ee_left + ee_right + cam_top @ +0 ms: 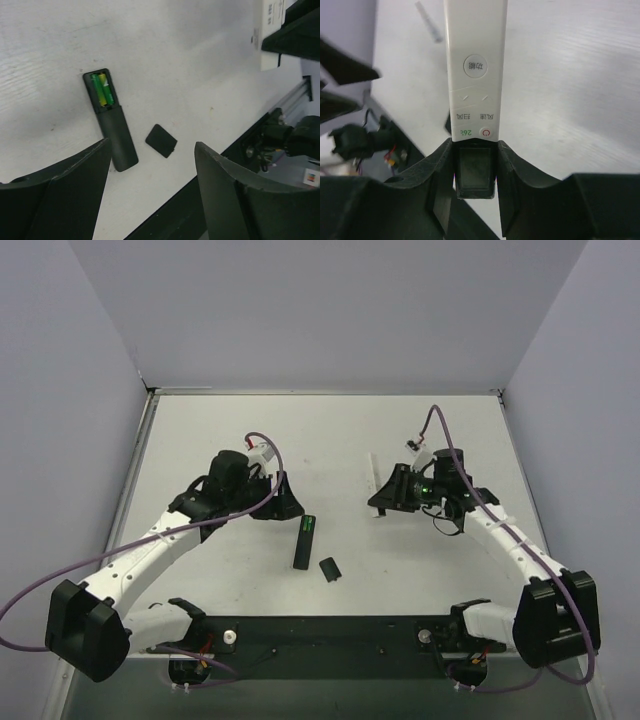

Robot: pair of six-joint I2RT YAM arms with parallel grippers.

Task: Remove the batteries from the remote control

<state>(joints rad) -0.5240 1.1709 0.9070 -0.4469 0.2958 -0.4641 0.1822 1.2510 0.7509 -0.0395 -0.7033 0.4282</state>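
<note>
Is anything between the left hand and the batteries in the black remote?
Nothing visible is. The cover lies on the table beside the remote control, apart from it, so the batteries sit exposed in the open slot. No object lies between the open left hand and them.

On my right wrist feed, the right fingers (439, 175) pinch the display end of a white remote (476, 65), which runs straight away over the pale bench (570, 75), buttons facing my camera.
</note>
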